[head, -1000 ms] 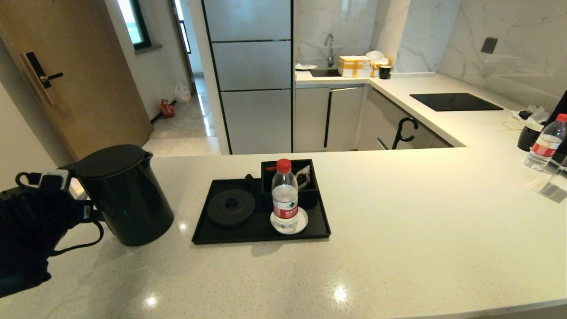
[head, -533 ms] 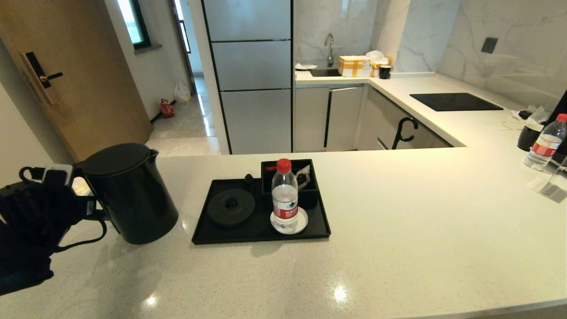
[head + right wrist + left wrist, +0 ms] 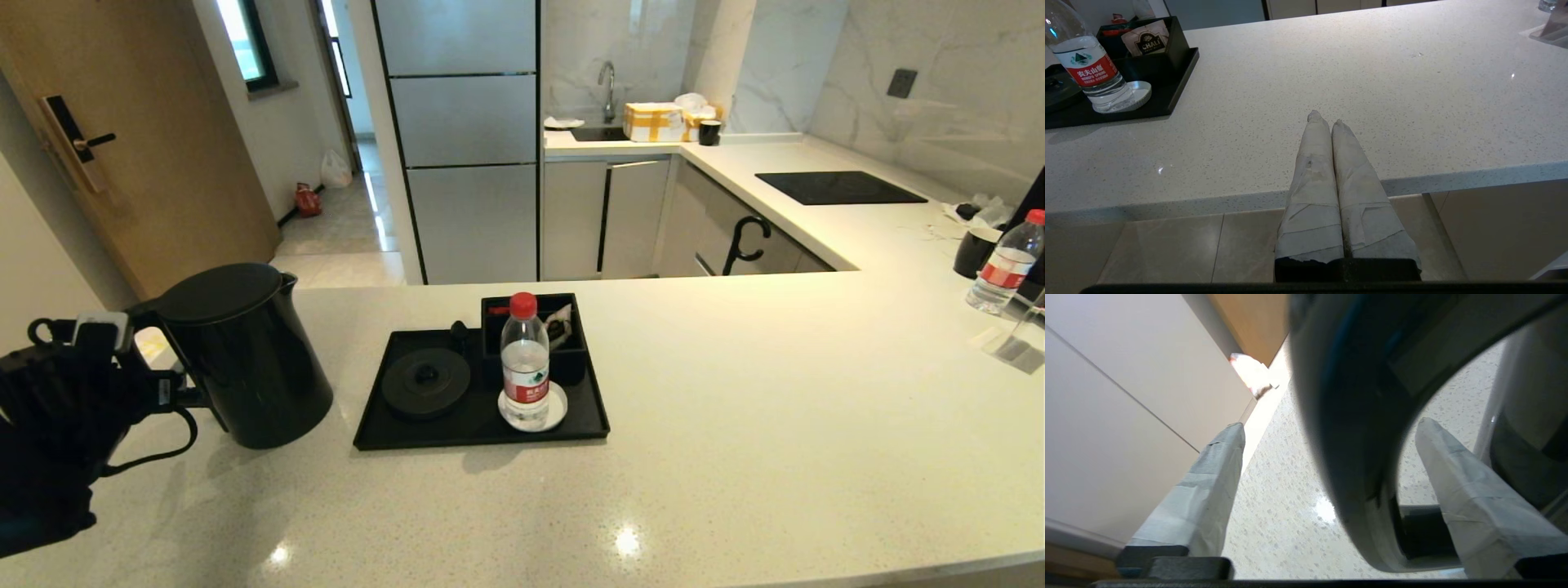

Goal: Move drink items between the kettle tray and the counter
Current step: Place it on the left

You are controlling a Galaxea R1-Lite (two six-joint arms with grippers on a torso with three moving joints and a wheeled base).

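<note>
The black kettle (image 3: 243,357) stands on the off-white counter (image 3: 735,408), left of the kettle tray (image 3: 482,434). My left gripper (image 3: 167,394) is at the kettle's loop handle (image 3: 1355,457). Its taped fingers (image 3: 1216,477) are open, one on each side of the handle, one through the loop. The red-capped water bottle (image 3: 525,359) stands upright on the white coaster (image 3: 558,406) in the tray, beside the round kettle base (image 3: 425,381) and the divided box (image 3: 571,356). My right gripper (image 3: 1325,118) is shut and empty at the counter's front edge, right of the bottle (image 3: 1090,65).
A second water bottle (image 3: 1008,261), a black cup (image 3: 976,251) and a clear stand (image 3: 1016,339) sit at the far right. The black hob (image 3: 839,187) lies on the back counter. The counter's far edge runs just behind the kettle.
The kettle and my left arm have shifted a little to the right, toward the tray. The bottle and the tray have not moved.
</note>
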